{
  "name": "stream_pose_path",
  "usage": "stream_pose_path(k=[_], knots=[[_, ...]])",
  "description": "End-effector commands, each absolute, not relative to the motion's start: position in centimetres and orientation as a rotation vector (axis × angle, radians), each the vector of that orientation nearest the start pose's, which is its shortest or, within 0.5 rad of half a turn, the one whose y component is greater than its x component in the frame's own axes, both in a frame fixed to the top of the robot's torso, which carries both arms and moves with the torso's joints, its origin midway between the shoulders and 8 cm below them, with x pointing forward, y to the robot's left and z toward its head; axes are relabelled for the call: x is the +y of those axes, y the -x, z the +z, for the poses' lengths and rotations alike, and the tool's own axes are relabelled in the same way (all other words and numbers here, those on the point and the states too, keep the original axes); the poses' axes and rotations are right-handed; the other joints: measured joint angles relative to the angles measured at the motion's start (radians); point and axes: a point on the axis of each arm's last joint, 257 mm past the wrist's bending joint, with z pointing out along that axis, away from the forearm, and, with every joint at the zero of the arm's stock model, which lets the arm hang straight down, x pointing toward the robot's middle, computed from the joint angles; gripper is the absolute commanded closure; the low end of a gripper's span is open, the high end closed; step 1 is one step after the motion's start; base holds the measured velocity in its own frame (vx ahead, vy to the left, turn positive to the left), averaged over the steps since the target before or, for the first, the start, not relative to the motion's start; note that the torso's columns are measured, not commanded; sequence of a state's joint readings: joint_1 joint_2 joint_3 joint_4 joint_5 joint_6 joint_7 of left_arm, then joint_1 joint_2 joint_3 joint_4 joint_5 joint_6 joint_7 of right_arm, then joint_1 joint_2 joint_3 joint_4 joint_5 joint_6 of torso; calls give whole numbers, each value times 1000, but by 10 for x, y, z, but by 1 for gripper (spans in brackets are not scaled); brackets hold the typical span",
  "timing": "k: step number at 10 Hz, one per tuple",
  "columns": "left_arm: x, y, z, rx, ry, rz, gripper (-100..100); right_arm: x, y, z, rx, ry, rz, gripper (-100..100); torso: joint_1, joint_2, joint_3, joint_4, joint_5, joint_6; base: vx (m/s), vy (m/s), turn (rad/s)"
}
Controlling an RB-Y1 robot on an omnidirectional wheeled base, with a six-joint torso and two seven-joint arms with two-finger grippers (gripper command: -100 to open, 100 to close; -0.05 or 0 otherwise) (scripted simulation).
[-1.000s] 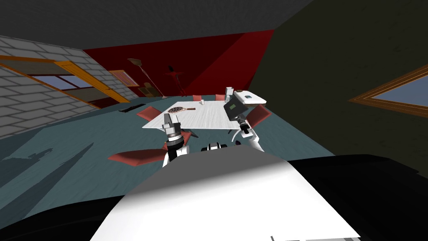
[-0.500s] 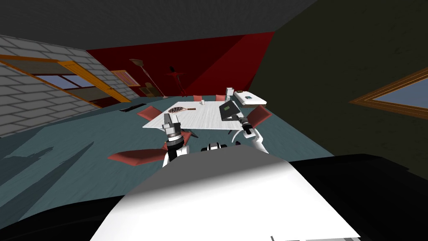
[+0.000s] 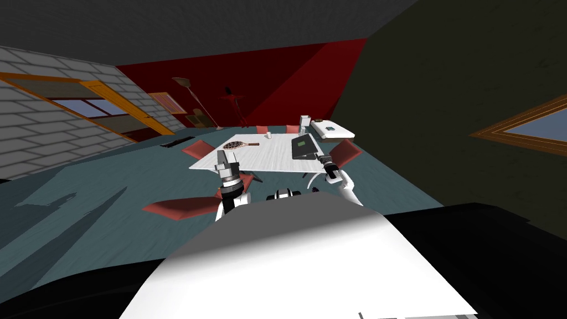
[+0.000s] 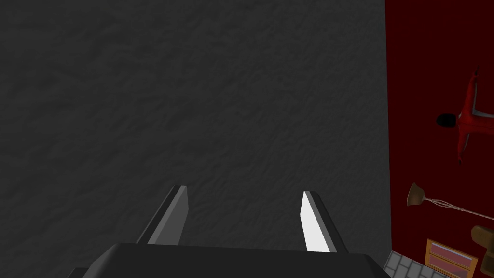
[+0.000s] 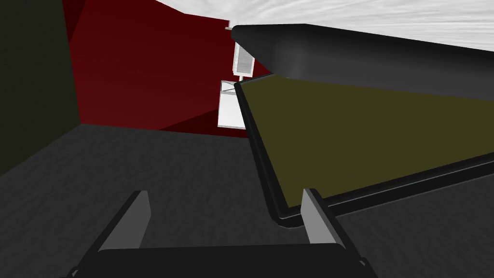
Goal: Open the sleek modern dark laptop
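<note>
The dark laptop (image 3: 304,148) lies open on the right side of the white table (image 3: 260,156). In the right wrist view its olive screen (image 5: 366,140) faces me, with the thick dark base (image 5: 366,48) beyond it. My right gripper (image 3: 321,161) (image 5: 224,215) is open at the lid's near corner. That corner sits just inside one finger (image 5: 316,217), and nothing is gripped. My left gripper (image 3: 227,161) (image 4: 243,217) is raised before the table's near left edge, open and empty.
A racket (image 3: 235,145) and a small cup (image 3: 268,134) lie on the table. Red chairs stand around it, one near my left arm (image 3: 183,207) and one by the right arm (image 3: 344,150). A white side table (image 3: 332,130) stands behind the laptop.
My right gripper has opened and let go of the laptop lid. The lid, raised high a second ago, has come down lower over the table. The left arm has not moved.
</note>
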State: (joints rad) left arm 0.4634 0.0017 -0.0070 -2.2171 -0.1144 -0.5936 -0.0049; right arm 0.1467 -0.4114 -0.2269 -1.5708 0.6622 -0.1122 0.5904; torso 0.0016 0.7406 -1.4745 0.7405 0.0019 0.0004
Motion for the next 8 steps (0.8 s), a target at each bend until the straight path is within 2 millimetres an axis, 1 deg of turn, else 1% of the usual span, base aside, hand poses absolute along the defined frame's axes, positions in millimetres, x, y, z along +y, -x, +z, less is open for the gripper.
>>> stream_pose_path(k=[1,4,8], knots=[[256,-346,24,641,529,-1266,0,-461,-481,-198,1562,65,-311,-100,1,1,0,0,0,0,11,-14,12],[256,-346,24,641,529,-1266,0,-470,-472,-185,1555,227,-467,-100,0,-1,0,-1,0,0,15,-13,21],[256,-346,24,641,529,-1266,0,-476,-464,-172,1534,383,-612,-100,-2,-3,-2,-3,-2,0,14,-11,15]])
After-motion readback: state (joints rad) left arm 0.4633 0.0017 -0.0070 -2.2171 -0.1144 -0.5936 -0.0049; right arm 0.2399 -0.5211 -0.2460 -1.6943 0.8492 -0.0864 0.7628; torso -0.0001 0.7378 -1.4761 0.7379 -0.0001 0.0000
